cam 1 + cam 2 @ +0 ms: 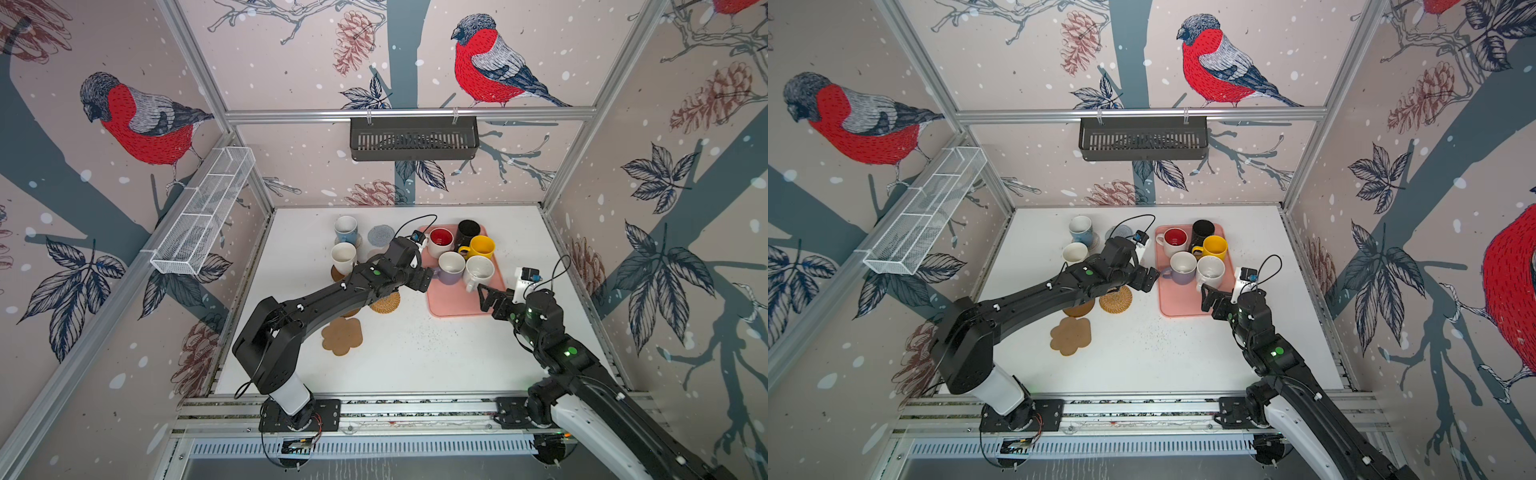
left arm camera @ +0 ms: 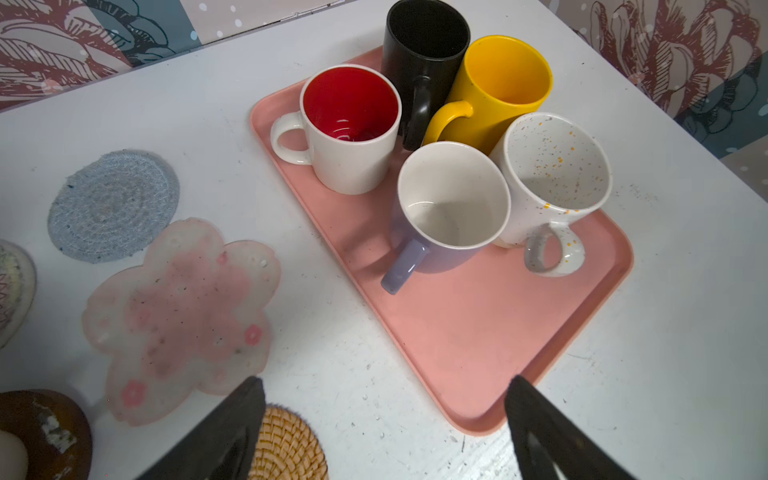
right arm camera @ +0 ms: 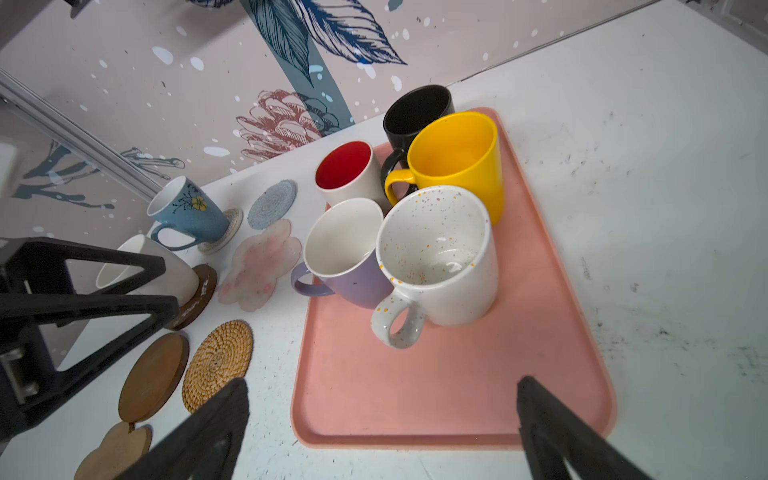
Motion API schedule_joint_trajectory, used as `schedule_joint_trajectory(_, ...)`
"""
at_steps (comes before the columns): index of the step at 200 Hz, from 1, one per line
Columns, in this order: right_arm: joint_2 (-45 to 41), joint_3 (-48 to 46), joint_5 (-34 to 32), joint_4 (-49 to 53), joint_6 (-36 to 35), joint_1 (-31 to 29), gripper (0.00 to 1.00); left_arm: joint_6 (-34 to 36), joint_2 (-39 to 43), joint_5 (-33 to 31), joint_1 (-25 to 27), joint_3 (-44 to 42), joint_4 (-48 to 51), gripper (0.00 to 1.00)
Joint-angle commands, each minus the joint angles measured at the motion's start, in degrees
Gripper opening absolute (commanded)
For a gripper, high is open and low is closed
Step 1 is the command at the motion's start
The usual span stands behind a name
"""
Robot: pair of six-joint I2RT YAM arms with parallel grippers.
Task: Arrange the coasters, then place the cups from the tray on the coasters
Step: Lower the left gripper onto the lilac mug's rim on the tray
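Note:
The pink tray point(image 1: 465, 305) holds several cups: red-inside point(image 1: 440, 241), black point(image 1: 468, 230), yellow point(image 1: 483, 247), lavender point(image 1: 451, 266) and speckled white point(image 1: 478, 272). A light blue cup point(image 1: 345, 229) stands on a beige woven coaster point(image 3: 232, 222). A cream cup point(image 1: 343, 257) stands on a brown disc point(image 1: 336, 275). Bare coasters: grey-blue woven point(image 1: 380, 235), pink flower point(image 2: 183, 316), wicker round point(image 1: 386, 302), brown disc point(image 3: 153, 376), cork flower point(image 1: 341, 336). My left gripper point(image 2: 384, 386) hangs open between the wicker coaster and the tray. My right gripper point(image 3: 382, 386) is open over the tray's near end.
A white wire-mesh rack point(image 1: 203, 212) hangs on the left wall and a dark slotted basket point(image 1: 413, 137) on the back wall. My left arm point(image 1: 332, 295) crosses above the coasters. The aluminium rail point(image 1: 374, 405) runs along the table's front edge.

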State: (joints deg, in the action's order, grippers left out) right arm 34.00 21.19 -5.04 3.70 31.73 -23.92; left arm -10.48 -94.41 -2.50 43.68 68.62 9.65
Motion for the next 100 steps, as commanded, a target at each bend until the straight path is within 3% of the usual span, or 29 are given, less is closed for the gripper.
schedule_joint_trajectory(1,-1.45,-1.94,-0.75,-5.72,0.47,0.82,0.99,2.0,-1.73,-1.69,-0.45,1.34,-1.2,0.9)
schedule_joint_trajectory(35,-2.95,-5.19,-0.69,-8.69,0.74,2.46,1.0,4.0,-5.39,0.47,-1.59,3.09,-2.32,0.84)
schedule_joint_trajectory(100,-4.16,-6.24,-3.3,-9.33,2.02,4.47,1.0,7.24,-10.14,2.49,-2.46,5.75,-3.89,0.84)
